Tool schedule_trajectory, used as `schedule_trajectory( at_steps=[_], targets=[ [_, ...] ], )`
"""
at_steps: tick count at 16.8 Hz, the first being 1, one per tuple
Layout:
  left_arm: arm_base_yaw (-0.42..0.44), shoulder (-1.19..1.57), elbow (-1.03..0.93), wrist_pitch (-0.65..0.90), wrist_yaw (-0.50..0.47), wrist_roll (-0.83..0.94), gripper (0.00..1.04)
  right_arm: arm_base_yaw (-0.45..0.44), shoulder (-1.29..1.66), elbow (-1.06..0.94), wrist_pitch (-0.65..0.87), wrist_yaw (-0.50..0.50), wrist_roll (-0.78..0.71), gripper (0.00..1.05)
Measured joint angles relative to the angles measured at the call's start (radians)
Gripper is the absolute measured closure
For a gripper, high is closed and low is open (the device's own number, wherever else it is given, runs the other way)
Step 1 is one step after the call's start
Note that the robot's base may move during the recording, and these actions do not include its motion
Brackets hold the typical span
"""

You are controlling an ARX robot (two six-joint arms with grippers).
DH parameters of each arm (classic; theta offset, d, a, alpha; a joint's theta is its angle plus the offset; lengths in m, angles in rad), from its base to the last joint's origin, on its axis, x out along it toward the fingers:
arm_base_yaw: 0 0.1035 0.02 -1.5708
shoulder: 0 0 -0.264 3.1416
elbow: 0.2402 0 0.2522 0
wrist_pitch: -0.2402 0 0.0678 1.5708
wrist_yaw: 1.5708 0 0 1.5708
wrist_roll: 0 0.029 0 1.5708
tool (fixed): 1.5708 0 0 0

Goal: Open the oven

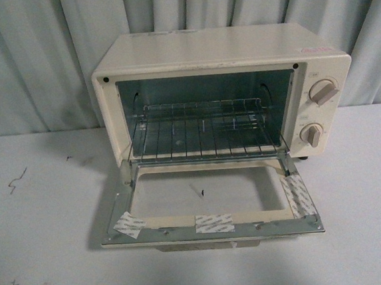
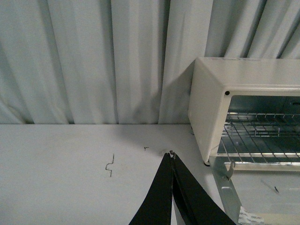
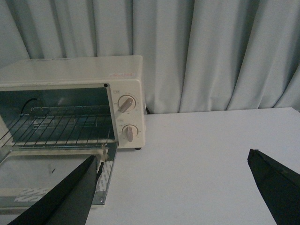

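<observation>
The left gripper's two black tapered fingers meet at their tips, clenched on nothing, above bare table just off the left front corner of the small cream-white boxy toaster oven. The right gripper is released: its dark fingers stand wide apart with only tabletop between them, and it sits off the oven's knob end, further from the oven than the left one.

From either gripper, the oven lies ahead and inward, against the pale pleated curtain at the back of the white table. Its glass-windowed door is already swung fully down, lying flat on the table in front of the cavity. The door's long axis runs side to side across the oven's face, and strips of white tape show on its metal frame. The wire rack inside is exposed, and the two round beige knobs sit on the panel beside it.

I judge the opening done. Neither gripper touches the oven, so what remains is keeping clear of the lowered door, which the left gripper is nearer to.
</observation>
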Motion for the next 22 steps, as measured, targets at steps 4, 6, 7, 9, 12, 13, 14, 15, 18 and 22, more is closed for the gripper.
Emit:
schedule_trajectory(
  at_steps=[4, 6, 7, 9, 12, 13, 14, 15, 18, 22],
  targets=[
    [0.000, -0.352, 0.001, -0.361, 0.002, 0.000, 1.03, 0.000, 0.000, 0.000, 0.000, 0.000, 0.000, 0.06],
    [0.000, -0.442, 0.001, -0.456, 0.002, 0.000, 1.03, 0.000, 0.000, 0.000, 0.000, 0.000, 0.000, 0.06],
    [0.000, -0.485, 0.001, -0.496, 0.002, 0.000, 1.03, 0.000, 0.000, 0.000, 0.000, 0.000, 0.000, 0.06],
    [0.000, -0.565, 0.001, -0.571, 0.002, 0.000, 1.03, 0.000, 0.000, 0.000, 0.000, 0.000, 0.000, 0.06],
    [0.000, -0.658, 0.001, -0.660, 0.002, 0.000, 1.03, 0.000, 0.000, 0.000, 0.000, 0.000, 0.000, 0.06],
    [0.000, -0.681, 0.001, -0.686, 0.002, 0.000, 1.03, 0.000, 0.000, 0.000, 0.000, 0.000, 0.000, 0.06],
    [0.000, -0.705, 0.001, -0.706, 0.002, 0.000, 1.03, 0.000, 0.000, 0.000, 0.000, 0.000, 0.000, 0.06],
    [0.000, -0.724, 0.001, -0.728, 0.002, 0.000, 1.03, 0.000, 0.000, 0.000, 0.000, 0.000, 0.000, 0.06],
    [0.000, -0.882, 0.002, -0.939, 0.005, 0.000, 1.03, 0.000, 0.000, 0.000, 0.000, 0.001, 0.000, 0.06],
    [-0.002, -0.918, 0.009, -0.930, 0.000, 0.000, 1.03, 0.000, 0.000, 0.000, 0.002, -0.001, 0.000, 0.06]
  ],
)
